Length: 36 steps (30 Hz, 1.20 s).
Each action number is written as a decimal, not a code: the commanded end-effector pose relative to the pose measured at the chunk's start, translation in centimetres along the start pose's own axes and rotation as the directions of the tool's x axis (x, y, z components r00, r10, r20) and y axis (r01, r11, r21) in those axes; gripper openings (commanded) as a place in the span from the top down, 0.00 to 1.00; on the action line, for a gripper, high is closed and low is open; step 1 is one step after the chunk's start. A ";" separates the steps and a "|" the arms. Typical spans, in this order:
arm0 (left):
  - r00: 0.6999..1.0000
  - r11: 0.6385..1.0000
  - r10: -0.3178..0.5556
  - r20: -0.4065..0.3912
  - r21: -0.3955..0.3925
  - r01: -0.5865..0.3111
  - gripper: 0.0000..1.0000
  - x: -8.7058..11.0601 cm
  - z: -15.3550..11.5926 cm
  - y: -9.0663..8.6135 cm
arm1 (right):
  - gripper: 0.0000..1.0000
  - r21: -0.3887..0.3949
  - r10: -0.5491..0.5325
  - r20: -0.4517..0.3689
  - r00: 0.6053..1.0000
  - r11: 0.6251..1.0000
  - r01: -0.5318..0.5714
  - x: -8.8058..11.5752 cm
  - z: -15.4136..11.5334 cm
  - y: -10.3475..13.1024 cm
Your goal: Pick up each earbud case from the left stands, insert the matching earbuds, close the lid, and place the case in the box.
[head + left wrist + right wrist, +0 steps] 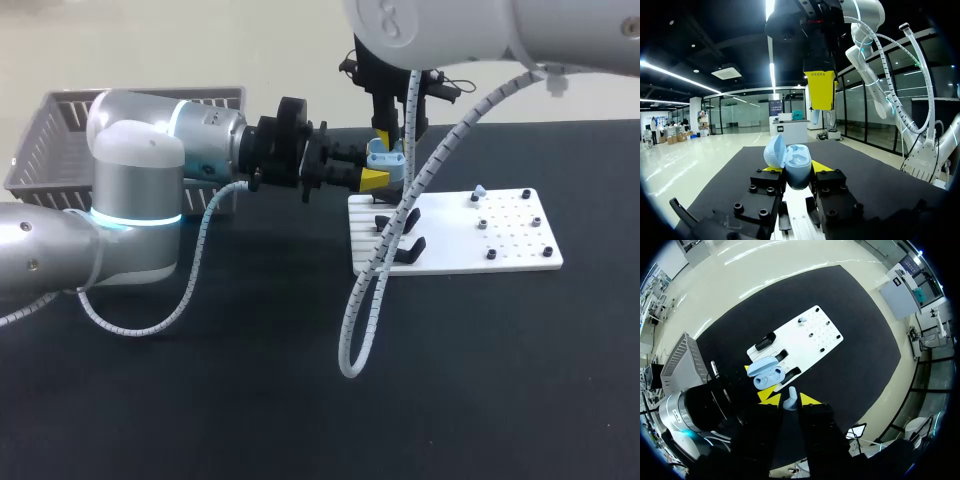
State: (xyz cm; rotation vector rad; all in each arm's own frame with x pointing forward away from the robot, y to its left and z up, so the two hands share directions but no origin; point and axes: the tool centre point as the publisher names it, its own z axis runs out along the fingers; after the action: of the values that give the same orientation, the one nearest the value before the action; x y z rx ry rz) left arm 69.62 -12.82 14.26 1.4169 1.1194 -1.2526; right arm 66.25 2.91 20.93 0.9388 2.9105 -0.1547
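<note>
My left gripper (378,168) is shut on a light blue earbud case (385,155), held level above the far-left corner of the white stand board (520,250). In the left wrist view the case (792,167) sits between the yellow tips with its lid open. My right gripper (386,133) points straight down just above the case, shut on a light blue earbud (790,401). From the left wrist the earbud (815,116) hangs below the right gripper's yellow fingertip (821,90), a short way above the open case. The right wrist view shows the open case (767,372) just ahead of its fingers.
Black empty stands (400,245) sit on the board's left part. One more small blue earbud (479,190) and several black pegs are on its right part. A grey slatted basket (60,125) stands at the far left behind my left arm. A white cable (365,300) loops down from the right arm.
</note>
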 end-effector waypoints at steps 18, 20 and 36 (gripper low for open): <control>1.000 1.000 0.003 0.003 -0.002 -0.003 1.00 0.1 0.0 0.0 | 1.00 -0.042 0.034 -0.025 0.999 0.998 -0.035 -0.8 1.2 1.7; 1.000 1.000 0.003 0.003 -0.002 -0.003 1.00 0.1 0.0 0.0 | 1.00 -0.044 0.038 -0.031 0.999 0.998 -0.039 -0.9 1.3 1.6; 1.000 1.000 0.003 0.003 -0.002 -0.003 1.00 0.1 0.0 0.0 | 1.00 -0.050 0.045 -0.038 0.998 0.998 -0.046 -1.0 1.7 1.5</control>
State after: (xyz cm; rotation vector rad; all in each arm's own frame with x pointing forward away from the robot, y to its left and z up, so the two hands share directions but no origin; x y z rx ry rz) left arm 69.62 -12.82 14.26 1.4169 1.1194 -1.2526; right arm 68.12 3.56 19.31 1.0082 2.9131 -0.0682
